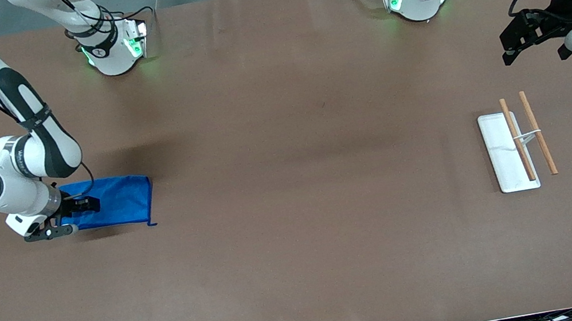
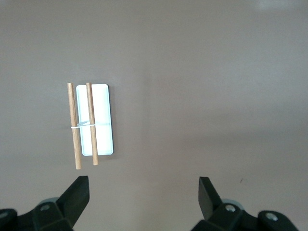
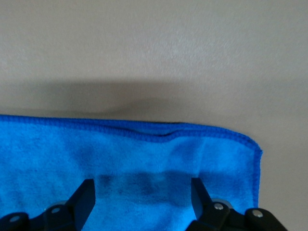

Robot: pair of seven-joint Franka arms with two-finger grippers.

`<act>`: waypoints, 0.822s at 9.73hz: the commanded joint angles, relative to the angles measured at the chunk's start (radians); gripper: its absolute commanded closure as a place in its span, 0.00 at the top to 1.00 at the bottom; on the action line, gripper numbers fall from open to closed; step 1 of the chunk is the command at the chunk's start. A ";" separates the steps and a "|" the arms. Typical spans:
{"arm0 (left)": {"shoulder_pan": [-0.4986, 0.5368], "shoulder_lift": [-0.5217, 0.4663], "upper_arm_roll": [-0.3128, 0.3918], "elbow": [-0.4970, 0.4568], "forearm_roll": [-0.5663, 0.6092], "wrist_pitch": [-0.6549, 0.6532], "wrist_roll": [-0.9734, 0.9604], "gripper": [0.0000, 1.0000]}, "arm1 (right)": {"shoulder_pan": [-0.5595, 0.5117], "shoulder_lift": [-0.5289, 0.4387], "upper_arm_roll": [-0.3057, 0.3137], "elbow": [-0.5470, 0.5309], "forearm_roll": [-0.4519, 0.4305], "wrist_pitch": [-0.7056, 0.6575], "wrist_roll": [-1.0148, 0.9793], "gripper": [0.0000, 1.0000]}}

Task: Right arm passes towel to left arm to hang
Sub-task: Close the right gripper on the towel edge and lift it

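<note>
While flat on the table (image 1: 301, 251), towel (image 1: 121, 199) not yet lifted: right claw (image 3: 142, 190) wide over it, left claw (image 2: 143, 188) wide, waiting over rack (image 1: 519, 145).

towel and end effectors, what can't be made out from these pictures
- Towel: front view, the right arm covers its end toward that arm; right wrist view, the picture's edges cut it off.
- Right end effector: open over the towel; contact with the cloth cannot be told.
- Left end effector: open, waiting above the rack; a white band joins its sticks.
</note>
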 commanded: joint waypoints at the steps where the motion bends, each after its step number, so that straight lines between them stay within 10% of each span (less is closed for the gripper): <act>1: 0.004 0.012 -0.003 -0.017 0.006 -0.003 0.009 1.00 | -0.006 -0.013 0.008 -0.025 0.012 0.017 -0.009 0.74; 6: 0.002 0.012 -0.003 -0.015 0.008 -0.003 0.007 1.00 | -0.006 0.005 0.008 -0.034 0.021 0.058 -0.009 0.47; 8: -0.001 0.012 -0.003 -0.015 0.006 -0.003 0.007 1.00 | -0.008 0.005 0.010 -0.033 0.036 0.057 -0.004 0.18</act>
